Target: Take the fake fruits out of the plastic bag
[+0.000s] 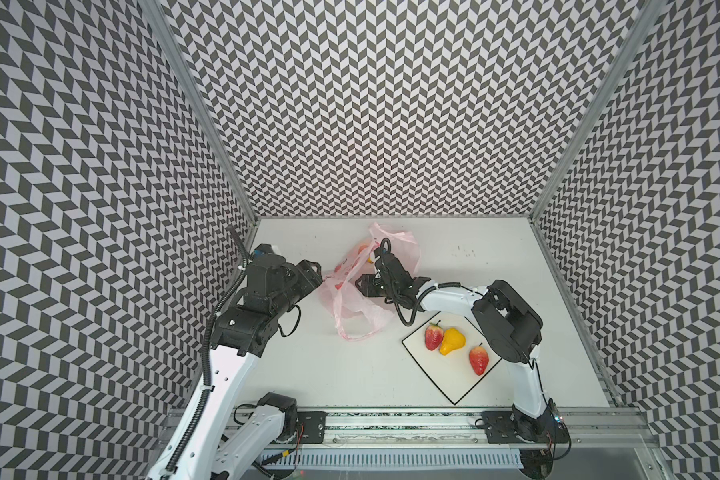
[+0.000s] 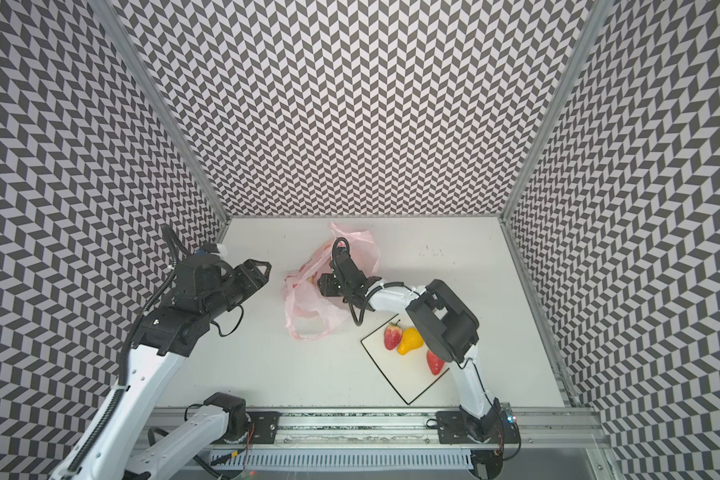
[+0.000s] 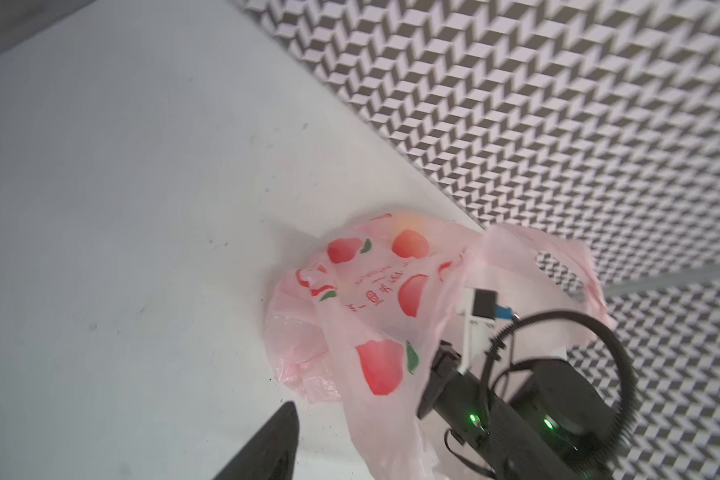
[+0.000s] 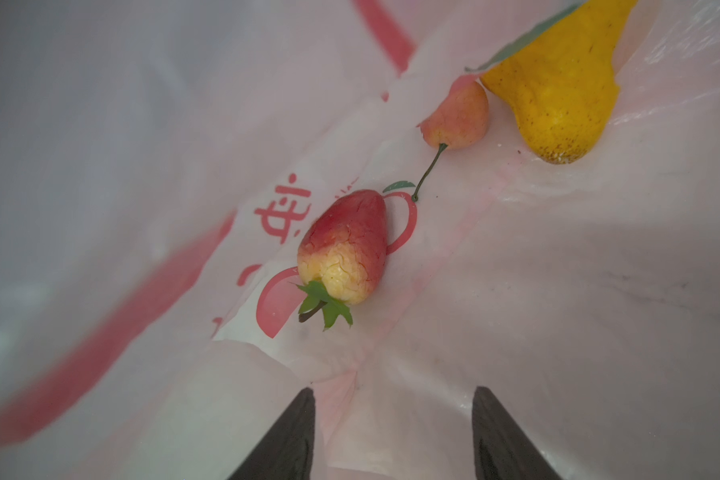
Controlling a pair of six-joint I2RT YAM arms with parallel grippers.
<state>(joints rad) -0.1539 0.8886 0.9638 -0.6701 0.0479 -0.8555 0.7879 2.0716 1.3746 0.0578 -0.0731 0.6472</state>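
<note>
The pale-pink plastic bag (image 1: 360,291) lies crumpled at the middle back of the table in both top views. My right gripper (image 4: 393,399) is inside its mouth, open, with nothing between the fingers. Ahead of it on the bag's film lie a strawberry (image 4: 344,249), a small stemmed cherry (image 4: 458,120) and a yellow pear (image 4: 558,83). My left gripper (image 1: 316,274) hovers open at the bag's left edge, holding nothing; both of its fingers (image 3: 271,444) show in the left wrist view. Two strawberries (image 1: 433,337) (image 1: 479,360) and a yellow pear (image 1: 452,341) rest on the white board (image 1: 454,386).
The black-edged board sits at the front right, partly under the right arm (image 1: 504,316). Chevron-patterned walls (image 1: 391,124) close the table on three sides. A metal rail (image 1: 391,419) with both arm bases runs along the front edge.
</note>
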